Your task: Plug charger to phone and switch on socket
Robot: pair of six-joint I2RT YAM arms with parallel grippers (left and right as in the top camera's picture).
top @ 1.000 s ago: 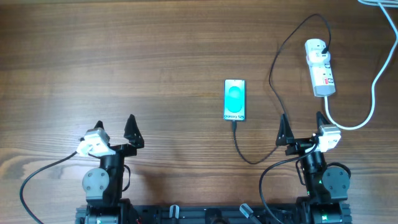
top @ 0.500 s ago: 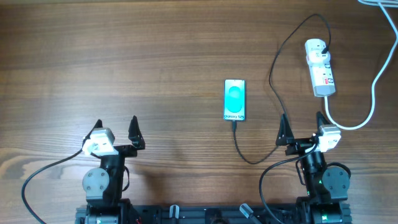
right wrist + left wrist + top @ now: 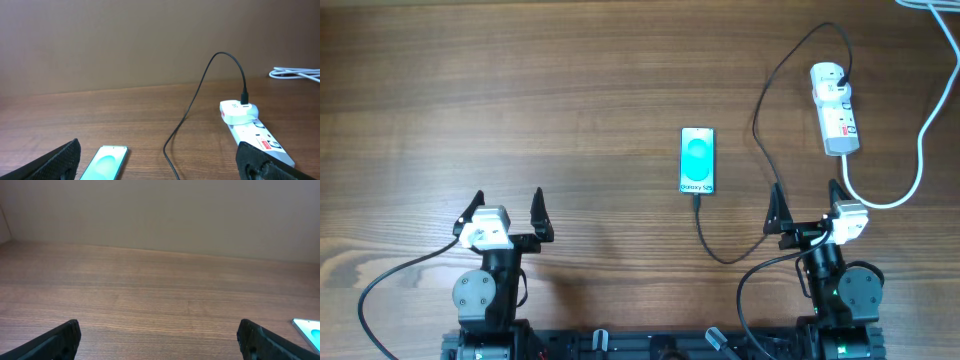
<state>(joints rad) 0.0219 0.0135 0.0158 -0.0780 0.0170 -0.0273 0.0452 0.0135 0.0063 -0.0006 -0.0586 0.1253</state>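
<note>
The phone [image 3: 697, 160] lies flat at the table's middle, teal screen up; it also shows in the right wrist view [image 3: 105, 162] and its corner in the left wrist view [image 3: 310, 329]. The thin black charger cable [image 3: 720, 252] meets the phone's near end, loops right and up to a white adapter on the socket [image 3: 834, 108], a white power strip at the far right, also in the right wrist view [image 3: 252, 131]. My left gripper [image 3: 505, 208] is open and empty near the front left. My right gripper [image 3: 805, 195] is open and empty, near the cable and in front of the socket.
A thicker white cable [image 3: 920, 140] runs from the strip's near end, curving right and up off the far right edge; its coil shows in the right wrist view [image 3: 297, 74]. A wall stands behind the table's far edge.
My left gripper has turned and shifted slightly right, its fingers now pointing straight away. The right arm, phone, cable and socket have not moved.
</note>
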